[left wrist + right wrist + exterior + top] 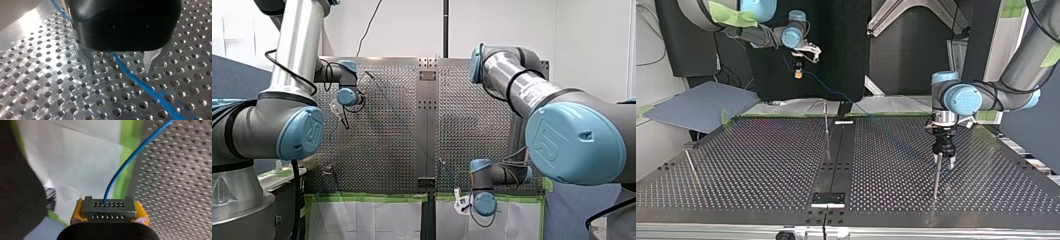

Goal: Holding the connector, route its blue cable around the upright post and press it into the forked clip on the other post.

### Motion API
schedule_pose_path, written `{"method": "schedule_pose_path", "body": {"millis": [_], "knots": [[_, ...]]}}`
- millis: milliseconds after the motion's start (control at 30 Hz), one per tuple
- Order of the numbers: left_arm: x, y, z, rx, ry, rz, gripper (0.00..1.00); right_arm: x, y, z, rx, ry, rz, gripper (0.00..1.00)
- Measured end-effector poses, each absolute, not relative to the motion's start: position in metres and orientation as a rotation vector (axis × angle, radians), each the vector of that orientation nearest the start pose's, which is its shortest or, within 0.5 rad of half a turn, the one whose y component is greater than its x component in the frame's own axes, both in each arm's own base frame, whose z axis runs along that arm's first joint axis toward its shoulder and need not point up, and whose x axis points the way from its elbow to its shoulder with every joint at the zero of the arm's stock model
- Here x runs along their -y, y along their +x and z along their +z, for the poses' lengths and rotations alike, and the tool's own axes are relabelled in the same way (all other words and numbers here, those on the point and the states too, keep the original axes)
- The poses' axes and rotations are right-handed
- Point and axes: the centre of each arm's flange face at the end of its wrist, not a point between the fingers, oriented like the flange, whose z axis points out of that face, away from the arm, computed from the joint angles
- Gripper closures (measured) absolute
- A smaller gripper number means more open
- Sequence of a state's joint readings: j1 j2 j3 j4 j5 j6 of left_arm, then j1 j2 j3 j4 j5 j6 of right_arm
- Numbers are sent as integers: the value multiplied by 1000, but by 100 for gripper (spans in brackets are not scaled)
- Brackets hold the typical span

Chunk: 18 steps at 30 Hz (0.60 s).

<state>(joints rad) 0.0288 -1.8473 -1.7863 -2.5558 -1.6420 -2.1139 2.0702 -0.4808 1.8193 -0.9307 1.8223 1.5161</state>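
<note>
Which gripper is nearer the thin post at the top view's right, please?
Left. My left gripper hangs just beside the post; my right gripper holds the connector, raised far across the table.

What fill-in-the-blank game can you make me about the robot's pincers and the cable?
1. The right pincer is shut on the ____.
2. The cable is coloured ____.
3. The left pincer is ____, with the cable between its fingers.
4. The right pincer's pads are ____.
Missing words: connector, blue, open, yellow.
</note>
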Motion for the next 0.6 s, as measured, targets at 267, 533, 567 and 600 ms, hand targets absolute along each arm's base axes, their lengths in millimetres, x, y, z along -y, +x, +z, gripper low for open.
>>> {"method": "schedule_pose_path", "body": {"millis": [267,533,567,600], "knots": [[110,573,296,-1411,-475,-364,0,395,336,-170,1194,1776,976,100],[110,573,296,-1411,-475,-364,0,406,342,-146,1183,1755,989,100],[110,573,296,-1410,-475,-364,0,408,343,-142,1181,1753,992,100],[110,573,296,-1410,-475,-364,0,409,344,-138,1180,1751,994,100]]}}
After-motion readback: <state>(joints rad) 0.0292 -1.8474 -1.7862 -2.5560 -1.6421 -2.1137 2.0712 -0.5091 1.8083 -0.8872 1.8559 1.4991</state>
